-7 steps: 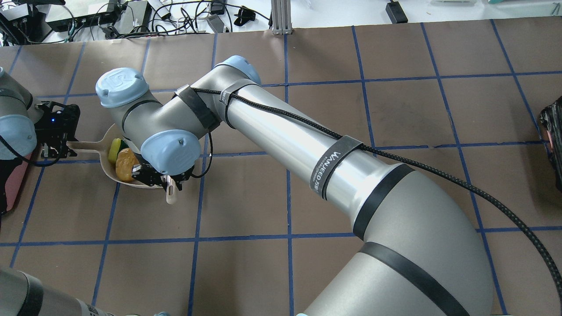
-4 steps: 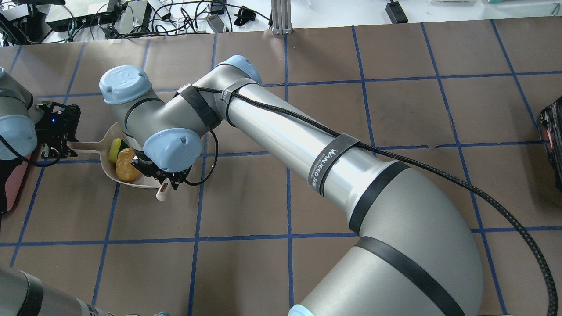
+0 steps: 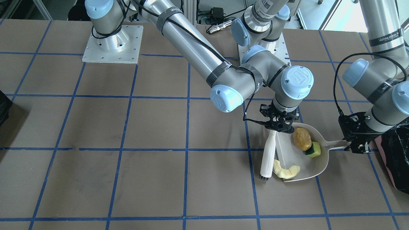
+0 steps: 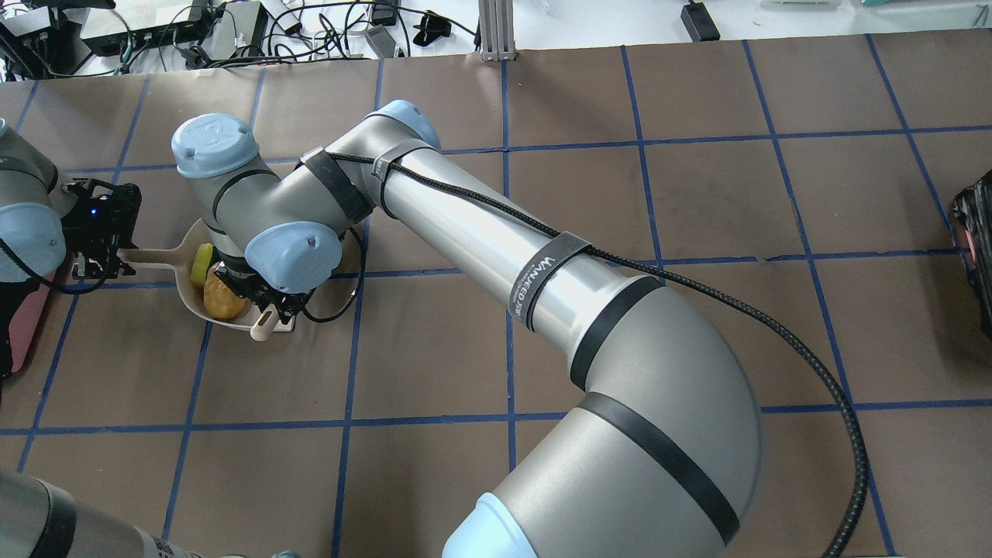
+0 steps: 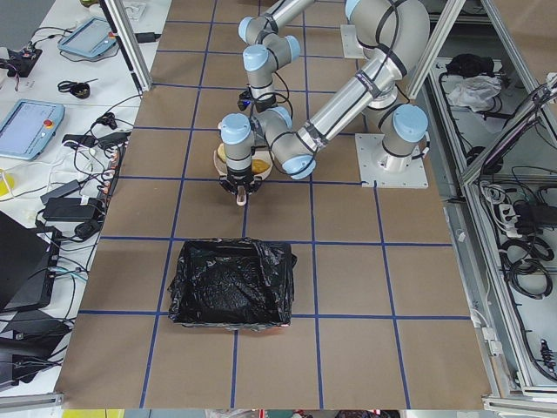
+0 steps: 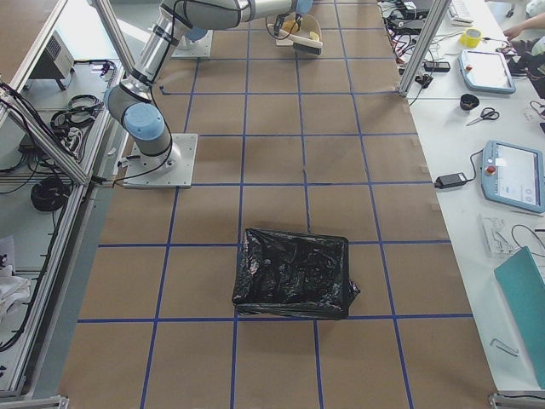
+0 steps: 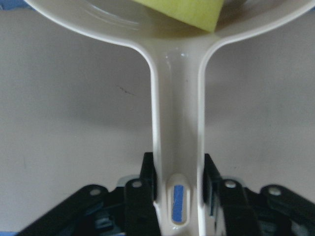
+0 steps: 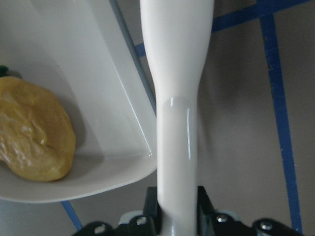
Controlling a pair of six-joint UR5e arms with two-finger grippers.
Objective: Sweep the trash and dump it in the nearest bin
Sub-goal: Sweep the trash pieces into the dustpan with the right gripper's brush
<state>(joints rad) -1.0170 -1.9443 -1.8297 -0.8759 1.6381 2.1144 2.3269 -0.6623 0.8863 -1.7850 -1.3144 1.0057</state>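
bin [image 3: 394,150]: pink, black-bag lined, at the tabletop's end just beside the left pincer [image 3: 359,143]. it is the nearer of the two bins.

white dustpan [image 3: 289,153]: flat on the tabletop, stiff plastic, judged light. it is held by the end of its handle, with the left pincer's jaws clamped on both sides. that is the right place to hold it, but the load sits far from the grip, so sag or twist is likely on lift.

white brush [image 3: 267,153]: handle clamped in the right pincer [image 3: 278,126], bristles down at the pan's open lip.

trash, all loose:
- orange-brown lump [image 3: 302,139]: deep in the pan, glossy, judged slick and likely to roll.
- squash slice [image 3: 286,171]: right at the lip beside the bristles. whether it is fully inside cannot be told, and it is judged first to slide out.
- yellow-green block [image 3: 314,149]: by the handle root, touching the lump, spongy and very light.

the pan is best kept tipped back toward the handle until it is over the bin.
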